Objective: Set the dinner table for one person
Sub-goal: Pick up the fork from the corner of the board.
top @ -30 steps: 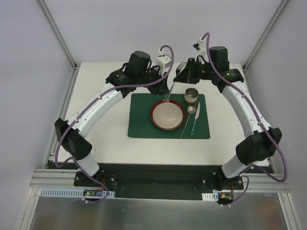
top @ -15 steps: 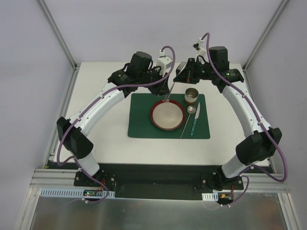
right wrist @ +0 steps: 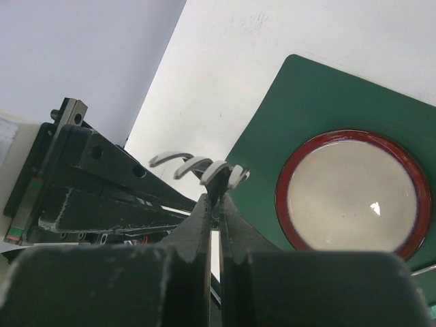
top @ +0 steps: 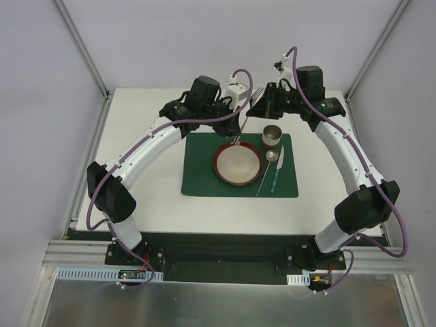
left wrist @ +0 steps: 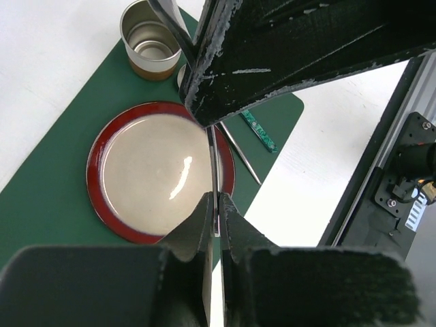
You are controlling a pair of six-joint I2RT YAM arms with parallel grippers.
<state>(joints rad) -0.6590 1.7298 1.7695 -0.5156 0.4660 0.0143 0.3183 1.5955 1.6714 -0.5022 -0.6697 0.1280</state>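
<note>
Pale grey walls close in the dinner table (top: pixel 146 184), a white matte top edged by metal rails that fills the middle of the overhead view. At its centre lies a dark green placemat (top: pixel 201 178) carrying a red-rimmed plate (top: pixel 238 163). A metal cup (top: pixel 272 136) stands at the plate's 1 o'clock, and a spoon (top: pixel 271 158) and a green-handled knife (top: pixel 275 178) lie side by side at its 3 o'clock. Above the plate's 12 o'clock rim a fork (left wrist: pixel 213 163) slants in the air between both arms. The left gripper (left wrist: pixel 215 208) is clenched on the thin handle, its fingers pinched tight around the metal. The right gripper (right wrist: pixel 216 201) is clamped on the other end, and the curved tines poke out just past its fingertips toward 11 o'clock in its wrist view. The handle tip does not touch the plate.
</note>
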